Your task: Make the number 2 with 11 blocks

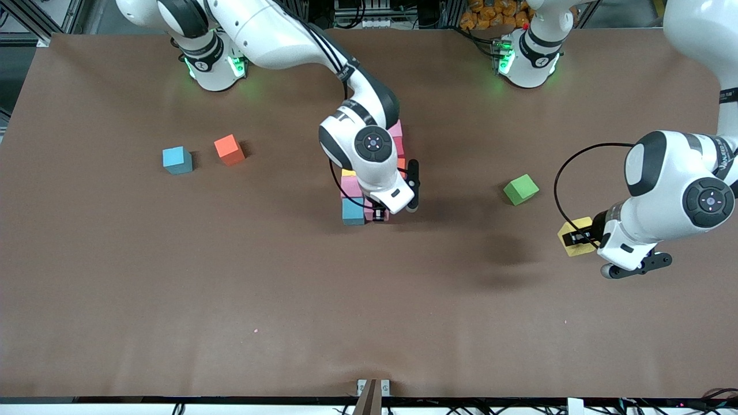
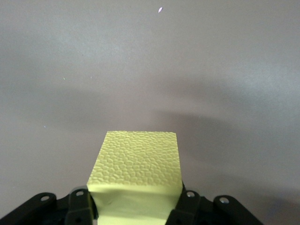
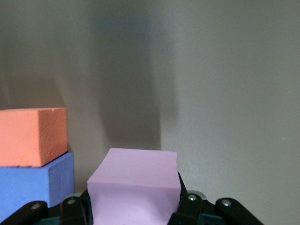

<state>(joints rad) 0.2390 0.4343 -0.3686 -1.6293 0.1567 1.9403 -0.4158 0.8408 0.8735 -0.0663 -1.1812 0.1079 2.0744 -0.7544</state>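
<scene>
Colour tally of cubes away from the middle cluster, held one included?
light blue cube: 1
orange-red cube: 1
green cube: 1
yellow cube, held by left gripper: 1
Total: 4
Not counted: purple cube in right gripper at the cluster.

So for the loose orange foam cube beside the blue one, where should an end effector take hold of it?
Come straight down from above and close on two opposite vertical faces of the small orange foam cube. It sits flat on the brown table with open space around it. It is turned slightly askew, so the wrist should probably rotate to match. The loose light blue foam cube stands apart from it, likely leaving finger room.
</scene>
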